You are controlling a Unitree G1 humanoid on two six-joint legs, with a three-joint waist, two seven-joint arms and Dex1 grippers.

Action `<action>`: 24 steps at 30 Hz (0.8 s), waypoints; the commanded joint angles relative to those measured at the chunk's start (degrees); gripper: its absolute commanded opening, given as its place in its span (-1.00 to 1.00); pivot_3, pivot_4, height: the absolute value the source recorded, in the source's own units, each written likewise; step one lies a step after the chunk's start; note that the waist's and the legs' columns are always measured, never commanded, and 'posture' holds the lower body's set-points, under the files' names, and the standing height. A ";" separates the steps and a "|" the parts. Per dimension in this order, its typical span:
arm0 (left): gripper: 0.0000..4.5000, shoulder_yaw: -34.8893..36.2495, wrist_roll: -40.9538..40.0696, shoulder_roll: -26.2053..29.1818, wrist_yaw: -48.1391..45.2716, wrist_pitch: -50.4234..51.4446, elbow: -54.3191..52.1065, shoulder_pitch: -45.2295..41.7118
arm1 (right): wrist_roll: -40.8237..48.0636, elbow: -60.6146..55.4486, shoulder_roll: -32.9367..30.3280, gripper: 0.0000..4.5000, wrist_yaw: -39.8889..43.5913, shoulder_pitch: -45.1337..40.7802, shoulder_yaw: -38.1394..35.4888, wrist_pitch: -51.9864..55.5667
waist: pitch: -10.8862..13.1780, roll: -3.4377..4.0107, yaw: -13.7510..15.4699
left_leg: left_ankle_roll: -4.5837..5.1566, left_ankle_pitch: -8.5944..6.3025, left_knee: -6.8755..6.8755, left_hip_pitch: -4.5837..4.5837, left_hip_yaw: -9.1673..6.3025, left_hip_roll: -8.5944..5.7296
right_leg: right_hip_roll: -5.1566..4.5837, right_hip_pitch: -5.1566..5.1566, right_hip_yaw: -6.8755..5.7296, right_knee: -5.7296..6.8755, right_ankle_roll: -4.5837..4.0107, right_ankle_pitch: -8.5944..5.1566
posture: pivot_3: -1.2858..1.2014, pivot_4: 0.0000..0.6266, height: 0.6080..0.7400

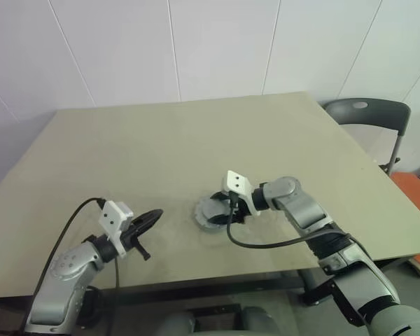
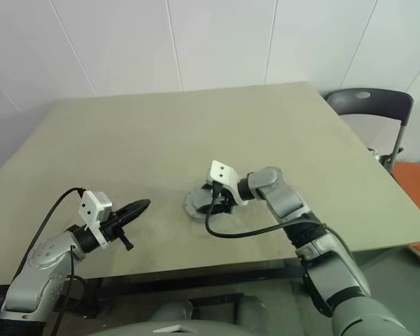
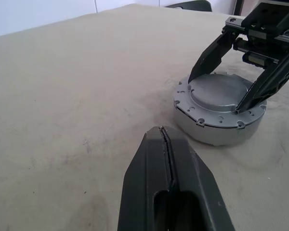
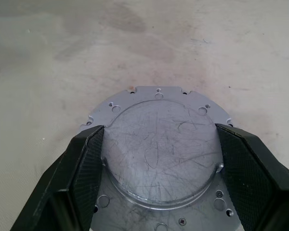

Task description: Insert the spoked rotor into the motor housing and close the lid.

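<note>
Two wide right gripper (image 4: 159, 159) fingers astride lid (image 4: 159, 144), housing interior hidden; left gripper (image 3: 164, 139) closed, empty.

The lid (image 4: 159, 154) sits on the motor housing (image 3: 209, 132) near the table's (image 1: 161, 140) front edge. The right gripper (image 4: 159, 163) straddles it, with the left gripper (image 1: 148, 219) apart to its left.

The table (image 1: 161, 140) lies bare all round the lid (image 3: 216, 94); only the right hand (image 3: 243, 91), straddling the lid's raised centre, blocks approach from above.
</note>
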 commanded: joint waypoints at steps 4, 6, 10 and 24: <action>-1.00 0.64 -0.79 0.13 0.10 0.16 -2.49 -1.06 | -4.15 3.73 -2.91 0.41 0.93 0.04 2.42 1.32 | -0.16 -0.01 0.09 | 0.00 0.00 0.02 0.04 0.00 0.00 | 0.00 0.05 0.00 0.00 0.00 0.00 | 0.03 -1.00 1.00; -1.00 0.74 -0.93 0.13 0.05 0.24 -2.43 -1.15 | -3.00 3.94 -2.58 0.41 1.17 0.46 1.76 1.92 | -0.22 -0.01 0.17 | 0.00 0.00 0.02 0.09 -0.01 -0.02 | -0.01 0.12 -0.01 -0.01 -0.01 -0.01 | 0.03 -1.00 1.00; -1.00 0.60 -0.97 0.10 -0.07 0.38 -2.28 -1.60 | -1.41 4.19 -1.89 0.41 1.30 0.73 0.68 3.37 | -0.23 -0.03 0.23 | 0.00 0.00 0.07 0.14 -0.01 -0.04 | -0.01 0.19 -0.01 -0.01 0.00 -0.03 | 0.03 -1.00 1.00; -1.00 -6.46 1.85 -1.17 -3.41 -0.49 3.50 -12.30 | -2.46 11.66 -1.06 0.41 -1.59 4.94 0.01 -4.54 | -0.60 -0.11 0.90 | 0.00 -0.03 -0.02 0.98 -0.01 0.00 | 0.00 1.04 -0.03 -0.11 0.04 -0.32 | 0.03 -1.00 1.00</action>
